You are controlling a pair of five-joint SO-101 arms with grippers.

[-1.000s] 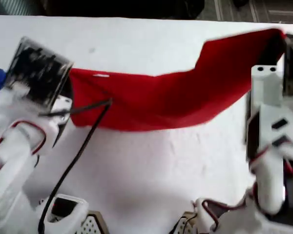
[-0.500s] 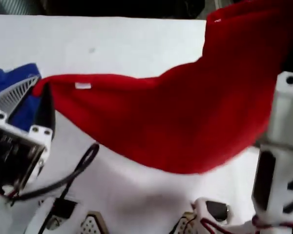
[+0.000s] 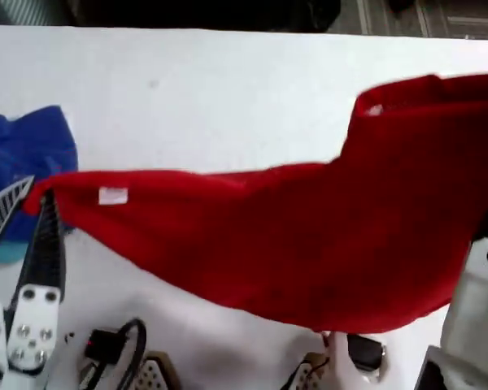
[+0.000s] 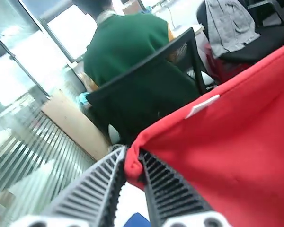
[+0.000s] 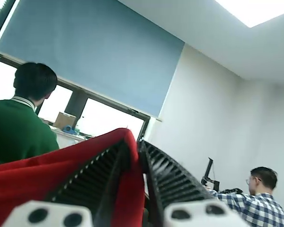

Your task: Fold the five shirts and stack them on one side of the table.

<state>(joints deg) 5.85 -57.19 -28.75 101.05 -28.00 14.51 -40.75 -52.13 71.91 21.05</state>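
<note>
Since a second ago both arms are bringing the red shirt [image 3: 309,244] up and toward the near side of the table [image 3: 228,89]. The left tool [image 3: 37,192] is arriving at the near-left from farther back, and the cloth, then sagging low over the middle, is now spreading wide and high.

Nearest, the left tool is pinching one corner of the red shirt, its ribbed fingers drawn narrow with the cloth bunched between them, just beside a white label [image 3: 112,196] sewn at that edge. The right tool [image 5: 135,144] is clamping the opposite edge, its two fingers pressed close on a fold of red cloth. The shirt is hanging between the two tools, raised off the table, drooping in the middle and rising higher toward the right side.

Beyond the left tool, a blue shirt [image 3: 24,150] is lying crumpled on the table near its left edge.
</note>
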